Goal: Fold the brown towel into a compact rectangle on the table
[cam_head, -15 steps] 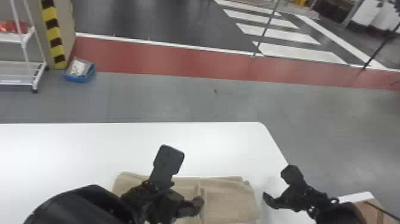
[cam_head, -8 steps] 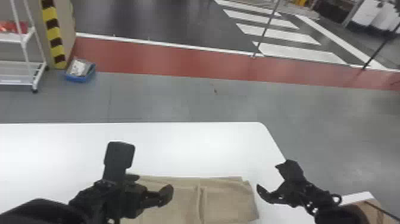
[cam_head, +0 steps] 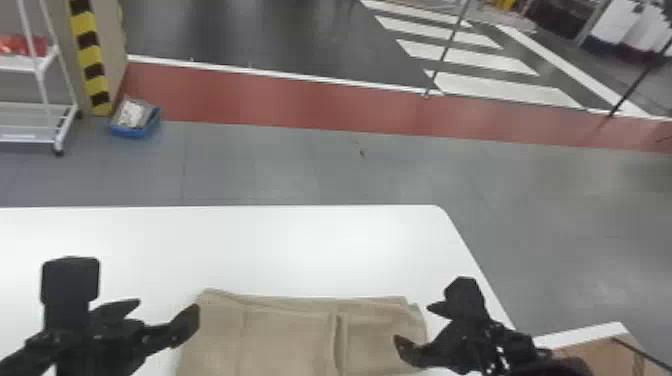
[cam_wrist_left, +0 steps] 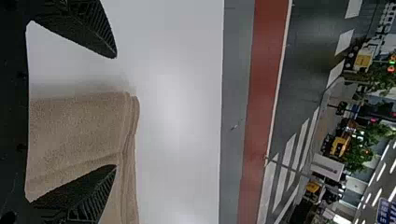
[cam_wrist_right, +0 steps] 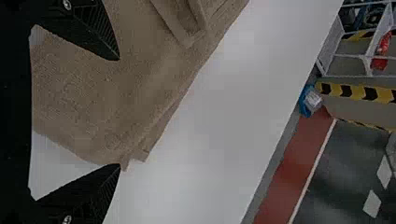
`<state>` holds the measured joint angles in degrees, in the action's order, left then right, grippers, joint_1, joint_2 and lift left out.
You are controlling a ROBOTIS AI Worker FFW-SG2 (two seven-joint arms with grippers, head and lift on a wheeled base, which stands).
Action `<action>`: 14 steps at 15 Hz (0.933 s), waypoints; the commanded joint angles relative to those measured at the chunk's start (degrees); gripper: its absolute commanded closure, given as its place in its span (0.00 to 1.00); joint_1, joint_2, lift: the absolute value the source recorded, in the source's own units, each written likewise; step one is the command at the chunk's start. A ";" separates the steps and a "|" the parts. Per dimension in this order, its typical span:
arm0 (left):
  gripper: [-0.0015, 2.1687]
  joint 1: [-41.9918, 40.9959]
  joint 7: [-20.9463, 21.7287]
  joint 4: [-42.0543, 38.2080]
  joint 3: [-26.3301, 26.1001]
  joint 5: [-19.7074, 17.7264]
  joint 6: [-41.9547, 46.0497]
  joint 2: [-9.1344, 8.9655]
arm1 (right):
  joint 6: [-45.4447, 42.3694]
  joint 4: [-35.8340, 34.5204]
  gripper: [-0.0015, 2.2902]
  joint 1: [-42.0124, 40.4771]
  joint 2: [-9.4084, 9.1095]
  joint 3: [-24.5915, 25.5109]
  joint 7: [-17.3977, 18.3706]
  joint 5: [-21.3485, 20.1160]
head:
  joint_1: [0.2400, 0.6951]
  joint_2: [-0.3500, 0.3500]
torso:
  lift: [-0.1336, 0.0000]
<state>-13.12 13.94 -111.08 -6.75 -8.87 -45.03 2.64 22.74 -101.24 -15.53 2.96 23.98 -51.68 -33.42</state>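
1. Head view: brown towel (cam_head: 290, 340) lies part-folded on the table (cam_head: 250, 250), six o'clock.
2. Left gripper (cam_head: 167, 304) has swung toward nine o'clock, fingers parted, empty.
3. Right gripper (cam_head: 414, 324) has neared the towel's three o'clock end, fingers open; likely another fold is starting.

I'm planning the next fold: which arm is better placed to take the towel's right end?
Right, I'd judge: the right gripper is open there, one finger over the towel, the other by its edge; the left gripper is opposite.
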 commanded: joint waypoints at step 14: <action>0.02 -4.55 5.05 3.32 5.34 -1.77 6.22 0.18 | 35.58 -9.32 0.03 1.90 -3.01 -5.26 6.07 16.46 | 1.00 0.11 | 1.00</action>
<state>-17.57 18.93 -108.15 -1.76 -10.51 -39.03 2.76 58.42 -110.93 -13.90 0.09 19.11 -45.94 -18.60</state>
